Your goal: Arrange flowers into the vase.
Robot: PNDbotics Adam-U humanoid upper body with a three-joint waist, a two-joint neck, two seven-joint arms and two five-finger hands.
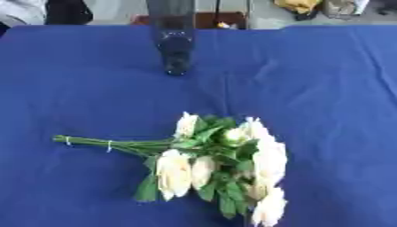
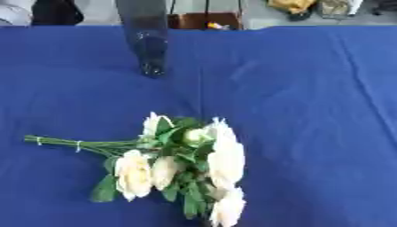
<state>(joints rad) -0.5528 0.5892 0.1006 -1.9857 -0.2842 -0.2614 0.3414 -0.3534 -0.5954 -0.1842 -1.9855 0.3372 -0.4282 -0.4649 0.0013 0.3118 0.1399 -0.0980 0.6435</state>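
One tall vase of clear, dark-tinted glass [image 1: 174, 40] stands upright at the far side of my bench, which is draped in a wrinkled deep-blue cloth [image 1: 325, 88]; the vase's top runs out of the picture at the upper edge, and its rounded base rests on the cloth.

One bunch of cream-white roses with green leaves and green stems [image 1: 221, 162] lies flat on the cloth, nearer to me than the vase and well apart from it. About eight blooms can be made out, though those at the near edge overlap and an exact count is uncertain. The long axis of the bunch runs roughly crosswise to the line from me to the vase, tilted slightly. The bundled green stems [image 1: 108, 144] point away to the left of the vase's position, and the blooms fan out to the right and towards me. Two pale ties cross the stems, one near the cut ends and one further in towards the leaves.

Beyond the vase, past the far edge of the bench, a brown box-like thing [image 2: 203, 20] and a yellow thing [image 2: 291, 5] lie on the floor.

Neither of my hands shows in either view, so I cannot tell how their fingers are set.
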